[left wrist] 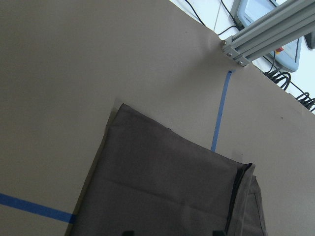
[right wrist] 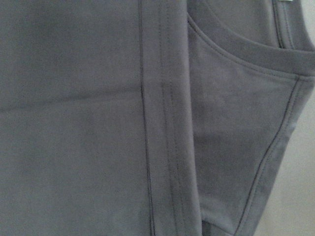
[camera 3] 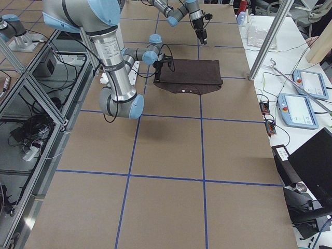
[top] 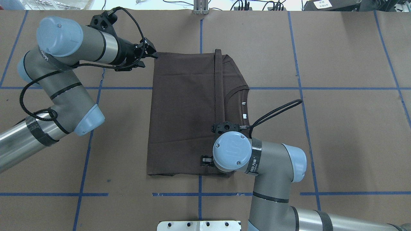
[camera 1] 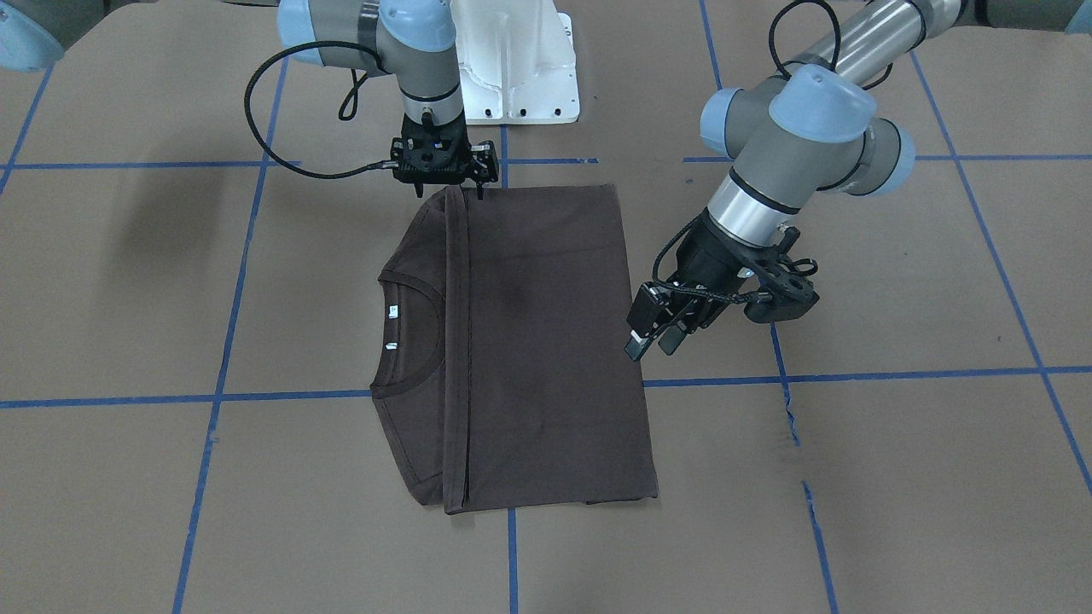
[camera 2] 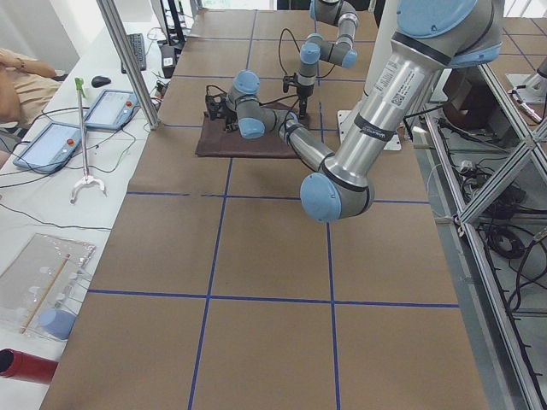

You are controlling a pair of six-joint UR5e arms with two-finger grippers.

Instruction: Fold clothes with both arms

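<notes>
Left black two-finger gripper [camera 1: 653, 344] spread apart just beside folded dark brown T-shirt [camera 1: 546, 341]; right black gripper [camera 1: 450, 189] apart at its edge.

Shirt [camera 1: 546, 341] flat mid-table [camera 1: 896, 281], folded to a rect.; seam [camera 1: 456, 341] runs 12–6 o'clock. Collar [camera 1: 408, 333] w/ two white tags [camera 1: 392, 311] sticks out at shirt's 9 o'clock. R gripper [camera 1: 450, 183] points down at shirt's 12 o'clock edge, by the seam; jaws open. L gripper [camera 1: 653, 341] tilted, just beside shirt's 3 o'clock edge, fingers apart, nothing btwn them; cloth contact not clear. White base [camera 1: 520, 77] at table's 12 o'clock. Blue tape grid [camera 1: 256, 398] on brown top.
</notes>
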